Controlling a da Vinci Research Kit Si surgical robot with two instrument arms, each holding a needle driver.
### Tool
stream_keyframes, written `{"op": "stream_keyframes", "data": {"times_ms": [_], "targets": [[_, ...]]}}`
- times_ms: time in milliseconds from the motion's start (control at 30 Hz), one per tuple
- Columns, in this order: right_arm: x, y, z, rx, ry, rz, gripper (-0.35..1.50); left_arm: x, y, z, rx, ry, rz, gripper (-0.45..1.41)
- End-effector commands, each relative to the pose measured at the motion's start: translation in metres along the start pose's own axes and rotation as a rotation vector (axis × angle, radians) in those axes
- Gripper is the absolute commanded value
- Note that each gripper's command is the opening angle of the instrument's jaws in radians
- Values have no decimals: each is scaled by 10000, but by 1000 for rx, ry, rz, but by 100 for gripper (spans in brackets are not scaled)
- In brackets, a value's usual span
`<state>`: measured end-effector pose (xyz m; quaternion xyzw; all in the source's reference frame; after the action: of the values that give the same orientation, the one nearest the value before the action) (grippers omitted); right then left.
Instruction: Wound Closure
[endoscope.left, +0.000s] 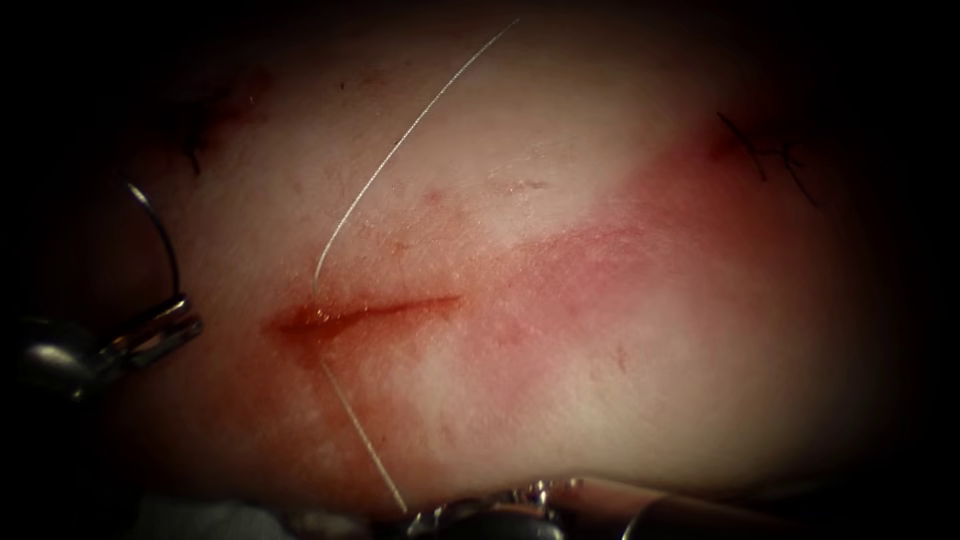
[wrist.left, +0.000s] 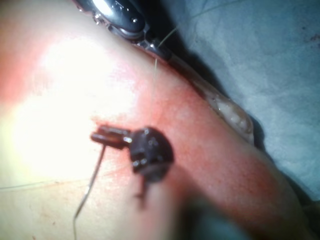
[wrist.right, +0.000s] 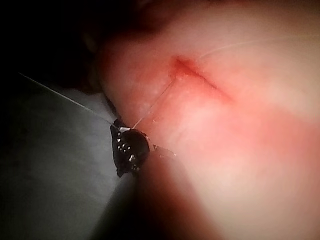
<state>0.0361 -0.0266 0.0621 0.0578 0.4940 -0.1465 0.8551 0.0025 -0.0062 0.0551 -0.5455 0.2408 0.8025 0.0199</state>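
1. Below the cut (endoscope.left: 372, 310), at the near edge of the tissue (endoscope.left: 600, 400), my right tool (endoscope.left: 425, 520) is clenched on the thread (endoscope.left: 362, 442).
2. From there the thread runs straight up into the cut's left end. I judge a gentle pull along that line best, so it doesn't saw the edge.
3. Left of the cut, my left tool (endoscope.left: 165, 328) grips the needle (endoscope.left: 166, 240) near its lower end, out of the tissue. I should hold it well clear.
4. Beyond the cut, the thread emerges and curves away.
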Motion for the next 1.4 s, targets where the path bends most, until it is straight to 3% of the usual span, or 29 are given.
{"op": "stream_keyframes", "data": {"times_ms": [33, 67, 167, 200, 333, 633, 867, 1033, 1067, 1100, 1200, 1400], "targets": [[21, -20, 8, 9, 11, 5, -35, -3, 9, 5, -2, 0, -2, -45], [40, -34, 4, 14, 15, 5, -35, -3, 9, 4, -2, 0, -2, -45], [68, -59, -3, 35, 37, 12, -35, -3, 8, 3, -3, 1, -2, -45], [89, -79, -8, 49, 49, 7, -35, -3, 8, 3, -3, 1, -2, -45], [124, -112, -17, 68, 65, 11, -35, -3, 9, 5, -2, -1, -3, -45], [128, -135, -32, 90, 70, 49, -35, -2, 9, 5, -2, 0, -3, -45], [156, -178, -51, 128, 68, 63, -35, -2, 9, 7, -1, -1, -3, -45], [173, -180, -52, 147, 84, 58, -35, -2, 9, 7, -1, -1, -3, -45], [174, -172, -54, 52, 100, 73, 72, -2, 9, 7, -1, -1, -3, -45], [168, -157, -61, -26, 114, 100, 136, -2, 9, 7, -1, -1, -3, -45], [146, -130, -83, -83, 117, 113, 148, -2, 9, 7, -1, -1, -3, -45], [79, -70, -142, -119, 82, 140, 148, -2, 9, 6, -1, -1, -3, -45]]}}
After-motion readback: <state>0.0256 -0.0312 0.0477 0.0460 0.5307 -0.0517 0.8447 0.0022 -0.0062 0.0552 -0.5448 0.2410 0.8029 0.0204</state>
